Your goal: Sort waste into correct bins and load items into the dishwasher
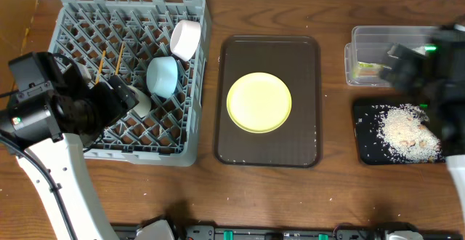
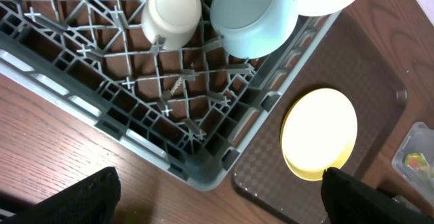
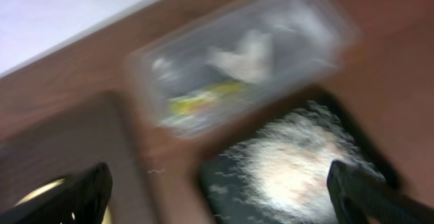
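The overhead view looks straight down on the whole wooden bench [image 1: 334, 196]. The left wrist view looks steeply down, close above the near right corner of the square grey plastic dish rack [image 2: 102, 108], and shares the round yellow plate [image 2: 319, 134] with the overhead. The blurred right wrist view faces down, close over the clear plastic rectangular tub [image 3: 244, 68] and shallow black rectangular tray [image 3: 220, 190] at the right.
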`<state>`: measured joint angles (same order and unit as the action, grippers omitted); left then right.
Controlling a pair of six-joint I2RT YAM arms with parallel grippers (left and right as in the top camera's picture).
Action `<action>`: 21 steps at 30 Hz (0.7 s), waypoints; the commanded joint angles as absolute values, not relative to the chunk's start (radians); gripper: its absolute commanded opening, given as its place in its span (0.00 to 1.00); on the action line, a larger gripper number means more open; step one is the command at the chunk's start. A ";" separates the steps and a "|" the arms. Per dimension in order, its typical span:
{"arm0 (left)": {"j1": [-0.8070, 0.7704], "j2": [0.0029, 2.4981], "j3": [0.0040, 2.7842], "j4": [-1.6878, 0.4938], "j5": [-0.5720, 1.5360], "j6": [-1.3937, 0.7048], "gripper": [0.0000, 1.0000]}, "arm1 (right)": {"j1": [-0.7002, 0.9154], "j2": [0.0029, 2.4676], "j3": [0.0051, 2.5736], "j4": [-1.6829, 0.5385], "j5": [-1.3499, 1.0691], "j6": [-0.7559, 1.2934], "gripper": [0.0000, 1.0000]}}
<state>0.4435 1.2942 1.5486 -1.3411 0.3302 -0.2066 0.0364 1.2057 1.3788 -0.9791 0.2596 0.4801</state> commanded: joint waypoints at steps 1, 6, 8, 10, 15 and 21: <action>0.448 1.295 1.552 -1.342 0.321 -0.208 0.95 | -0.152 1.199 1.373 -1.066 0.271 0.475 0.99; 0.448 1.295 1.552 -1.304 0.338 -0.214 0.95 | -0.269 1.205 1.373 -1.122 0.253 0.474 0.99; 0.447 1.295 1.552 -1.348 0.473 -0.237 0.95 | -0.273 1.205 1.373 -1.122 0.253 0.474 0.99; 0.434 1.295 1.552 -1.381 0.649 -0.183 0.95 | -0.273 1.205 1.373 -1.123 0.253 0.474 0.99; 0.240 1.294 1.552 -1.444 0.949 0.007 0.95 | -0.273 1.205 1.373 -1.122 0.254 0.474 0.99; -0.088 1.294 1.552 -1.391 0.905 0.000 0.95 | -0.273 1.205 1.373 -1.122 0.253 0.474 0.99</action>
